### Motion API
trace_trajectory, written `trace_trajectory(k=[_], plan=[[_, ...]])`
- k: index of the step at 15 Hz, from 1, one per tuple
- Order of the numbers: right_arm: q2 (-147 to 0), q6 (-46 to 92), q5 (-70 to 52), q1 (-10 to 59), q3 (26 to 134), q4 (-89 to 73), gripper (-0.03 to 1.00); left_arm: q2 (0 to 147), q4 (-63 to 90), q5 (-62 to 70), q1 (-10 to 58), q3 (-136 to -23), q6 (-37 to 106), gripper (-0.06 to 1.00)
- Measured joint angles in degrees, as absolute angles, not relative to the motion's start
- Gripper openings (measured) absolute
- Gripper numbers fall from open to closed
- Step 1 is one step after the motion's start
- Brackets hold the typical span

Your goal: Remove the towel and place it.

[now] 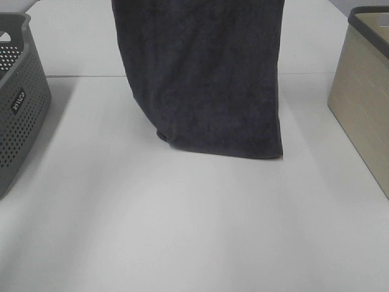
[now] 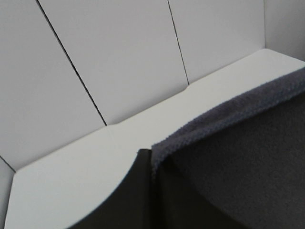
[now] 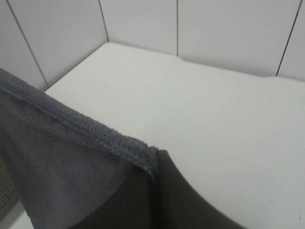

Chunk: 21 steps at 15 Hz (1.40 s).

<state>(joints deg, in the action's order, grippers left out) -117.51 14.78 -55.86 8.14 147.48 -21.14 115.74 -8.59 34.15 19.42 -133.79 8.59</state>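
White table (image 1: 152, 231) fills the high view; the towel (image 1: 206, 79) hangs from top centre, between a grey basket (image 1: 18, 109) at the left edge and a beige basket (image 1: 364, 103) at the right. Both the left pincer (image 2: 152, 200) and the right pincer (image 3: 155, 200) pinch a hemmed corner of it.

A: Where's the high camera?
B: Above the table (image 1: 182, 243), tilted down at it, fairly near.
A: Wrist cameras?
B: Close against the hem of the towel (image 2: 248, 157) (facing the wall (image 2: 119, 57)); all three share it.
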Motion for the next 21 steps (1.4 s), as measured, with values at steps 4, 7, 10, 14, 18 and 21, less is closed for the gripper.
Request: trace_trajectory(k=[4, 7, 10, 14, 18, 21], plan=[[-119.63, 19.02, -47.84, 7.73, 151.72, -22.17, 0.02, 122.9, -11.8, 24.87, 19.42, -144.44, 9.22, 0.0], [-119.63, 22.06, -43.37, 7.68, 151.95, -24.06, 0.02, 123.36, -12.38, 17.19, 19.42, -146.91, 9.97, 0.0], [-119.86, 23.03, -42.8, 7.68, 151.95, -24.29, 0.02, 124.05, -12.43, 16.27, 19.42, -146.91, 10.71, 0.0], [-120.66, 23.09, -44.12, 7.68, 151.95, -24.29, 0.02, 125.54, -12.43, 18.22, 19.37, -146.91, 10.71, 0.0], [-120.78, 22.8, -48.3, 7.68, 151.95, -24.24, 0.02, 125.99, -11.12, 25.67, 19.25, -146.91, 10.77, 0.0], [-120.66, 20.0, -63.48, 7.68, 151.95, -24.12, 0.02, 125.25, -6.02, 46.29, 19.25, -146.91, 10.77, 0.0]])
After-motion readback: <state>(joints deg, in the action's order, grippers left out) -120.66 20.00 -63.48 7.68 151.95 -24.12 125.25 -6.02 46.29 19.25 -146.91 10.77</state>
